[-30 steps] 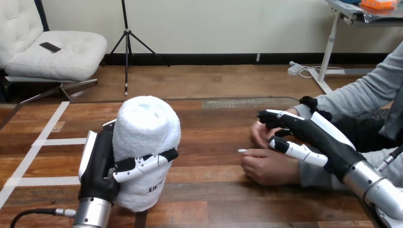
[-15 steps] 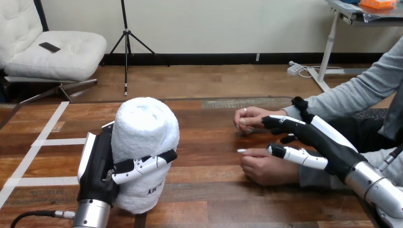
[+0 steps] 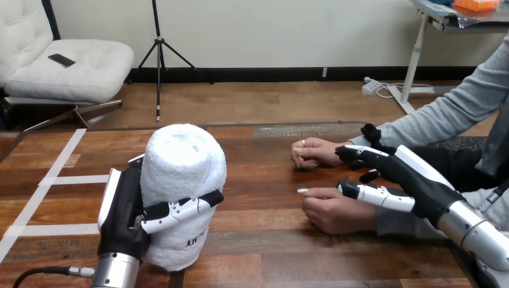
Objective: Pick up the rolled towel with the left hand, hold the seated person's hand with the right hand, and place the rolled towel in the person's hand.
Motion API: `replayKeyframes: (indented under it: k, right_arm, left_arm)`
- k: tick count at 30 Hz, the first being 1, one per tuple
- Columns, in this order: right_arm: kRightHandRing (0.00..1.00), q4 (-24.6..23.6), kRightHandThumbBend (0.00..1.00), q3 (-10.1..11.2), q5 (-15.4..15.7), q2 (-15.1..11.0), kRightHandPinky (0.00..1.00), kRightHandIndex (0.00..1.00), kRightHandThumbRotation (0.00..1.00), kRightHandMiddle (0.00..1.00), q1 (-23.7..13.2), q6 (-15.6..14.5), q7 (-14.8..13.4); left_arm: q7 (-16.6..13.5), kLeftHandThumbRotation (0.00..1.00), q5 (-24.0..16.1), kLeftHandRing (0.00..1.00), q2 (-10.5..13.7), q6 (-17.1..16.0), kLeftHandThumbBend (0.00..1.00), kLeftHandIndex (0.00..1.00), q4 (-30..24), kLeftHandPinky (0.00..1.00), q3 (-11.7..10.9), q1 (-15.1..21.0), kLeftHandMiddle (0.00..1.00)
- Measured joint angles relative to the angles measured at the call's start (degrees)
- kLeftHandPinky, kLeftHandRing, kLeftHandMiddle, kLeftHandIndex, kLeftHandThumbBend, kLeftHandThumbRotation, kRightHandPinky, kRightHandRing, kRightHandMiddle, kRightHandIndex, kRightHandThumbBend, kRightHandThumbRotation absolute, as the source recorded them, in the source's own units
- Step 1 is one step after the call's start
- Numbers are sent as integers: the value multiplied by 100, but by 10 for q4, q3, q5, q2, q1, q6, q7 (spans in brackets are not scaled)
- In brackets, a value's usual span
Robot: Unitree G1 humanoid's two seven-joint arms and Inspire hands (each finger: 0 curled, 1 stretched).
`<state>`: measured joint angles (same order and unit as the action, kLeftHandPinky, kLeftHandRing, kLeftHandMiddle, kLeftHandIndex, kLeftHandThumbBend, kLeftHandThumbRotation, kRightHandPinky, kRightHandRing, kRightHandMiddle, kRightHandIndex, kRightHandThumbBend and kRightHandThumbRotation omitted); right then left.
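Vertically held white rolled cloth towel [image 3: 180, 162], clasped by left hand [image 3: 123, 210], lies well left of person's hands [image 3: 333, 211]; spread right hand [image 3: 414, 177] beside them.

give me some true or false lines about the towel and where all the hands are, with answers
1. The rolled white towel stands upright in the left hand, whose fingers curl round it. True.
2. The towel lies in one of the person's hands. False: the left hand holds it, well apart from the person.
3. The person's farther hand and the person's nearer hand are both over the wooden table at the view's right. True.
4. The right hand rests beside the towel. False: it is at the right by the person's hands, its thumb over the nearer one.
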<state>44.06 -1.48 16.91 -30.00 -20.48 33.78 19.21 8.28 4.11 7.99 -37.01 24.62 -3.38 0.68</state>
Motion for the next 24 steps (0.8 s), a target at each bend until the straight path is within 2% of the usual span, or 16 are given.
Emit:
replayKeyframes:
  k: [24]
  right_arm:
    - [86, 48, 81, -34, 51, -18, 75, 88, 79, 89, -22, 7, -37]
  left_arm:
    - [5, 0, 4, 30, 0, 0, 58, 39, 0, 25, -2, -5, 36]
